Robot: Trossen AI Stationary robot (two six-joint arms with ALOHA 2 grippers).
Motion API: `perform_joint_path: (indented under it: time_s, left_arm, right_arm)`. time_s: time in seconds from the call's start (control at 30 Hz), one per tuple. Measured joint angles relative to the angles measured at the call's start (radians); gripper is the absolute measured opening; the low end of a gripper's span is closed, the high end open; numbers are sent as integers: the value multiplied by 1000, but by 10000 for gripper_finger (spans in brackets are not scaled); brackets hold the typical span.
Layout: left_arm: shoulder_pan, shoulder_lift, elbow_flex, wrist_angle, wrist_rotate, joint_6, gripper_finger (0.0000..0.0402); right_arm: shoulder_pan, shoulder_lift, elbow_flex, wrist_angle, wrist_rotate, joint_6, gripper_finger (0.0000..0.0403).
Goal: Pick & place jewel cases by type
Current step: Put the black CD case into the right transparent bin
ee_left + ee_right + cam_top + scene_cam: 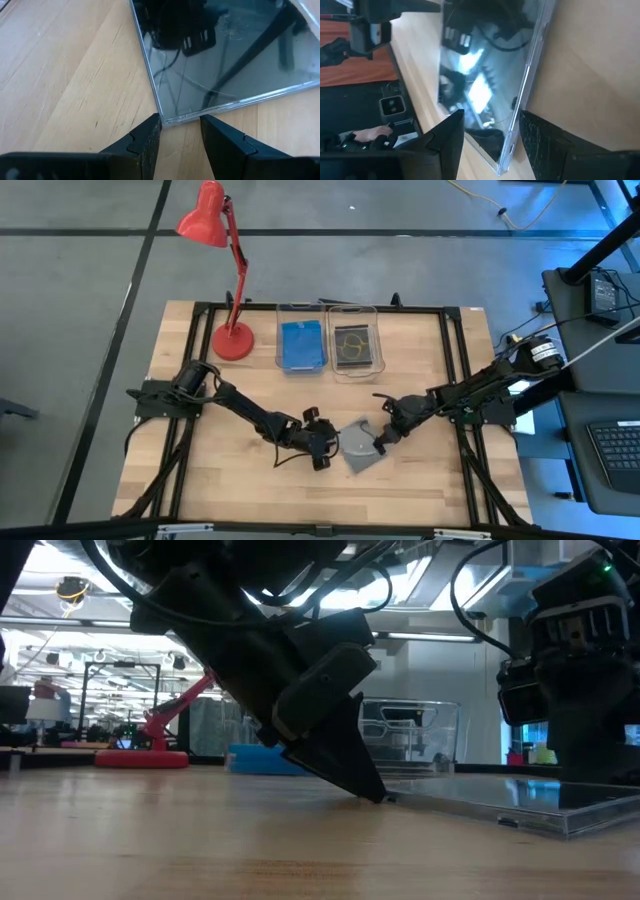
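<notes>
Pick step: grey jewel case (362,448) lies flat on the table (200,480), well in front of the grey-case bin (355,348); left gripper (180,131) straddles its corner, right gripper (490,145) its edge, both part-open, neither clamped; next, close and lift.

My bench (200,470) is pale wood, planked, with a smooth matt finish and fine grain lines. The grey jewel case (220,55) between my claws is glossy smoky plastic, mirror-like, with clear edges and faint scratches. My left claw (180,137) has matt black plastic fingers (145,142), slightly textured. The two bins (352,340) far off are clear shiny plastic. The lamp (215,240) is glossy red.
</notes>
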Motion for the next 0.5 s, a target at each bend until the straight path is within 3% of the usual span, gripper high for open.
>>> perform_joint_path:
  time_s: [0.5]
  left_arm:
    - [-8,-1,1,-11,10,0,143]
  right_arm:
    - [24,-50,0,22,-12,-1,190]
